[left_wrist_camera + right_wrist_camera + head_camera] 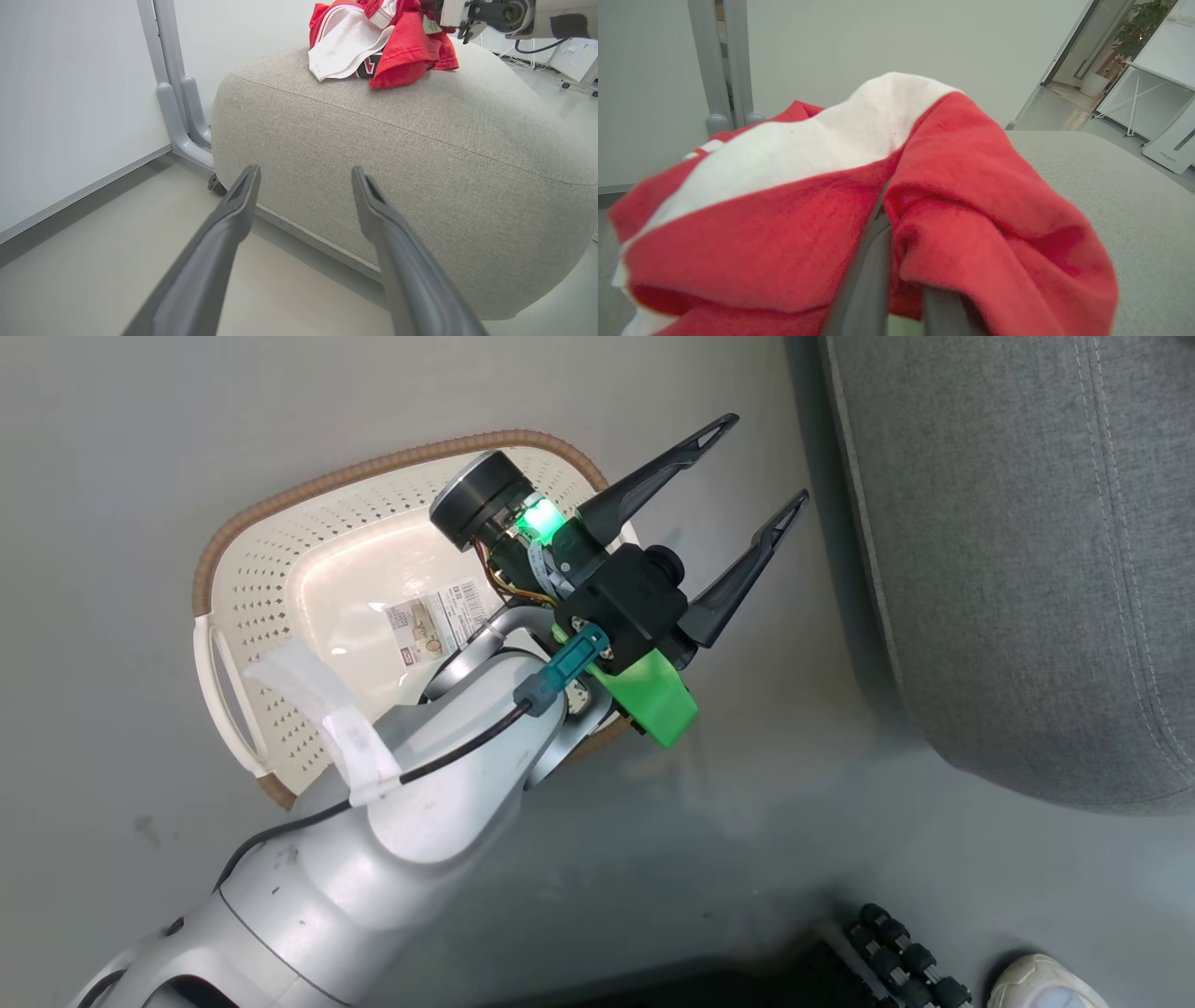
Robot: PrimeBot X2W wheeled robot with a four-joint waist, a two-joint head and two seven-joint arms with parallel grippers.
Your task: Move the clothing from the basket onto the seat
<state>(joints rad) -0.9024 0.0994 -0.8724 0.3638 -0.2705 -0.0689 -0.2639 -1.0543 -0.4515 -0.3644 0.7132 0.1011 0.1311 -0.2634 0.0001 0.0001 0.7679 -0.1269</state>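
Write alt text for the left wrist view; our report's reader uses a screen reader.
Red and white clothing lies heaped on top of the grey seat. The left pincer, open and empty, points at the seat's side low over the floor.

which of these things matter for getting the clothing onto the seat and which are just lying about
For the job: clothing, basket, seat.
Lying about: grey wheeled frame, pale shoe, potted plant.
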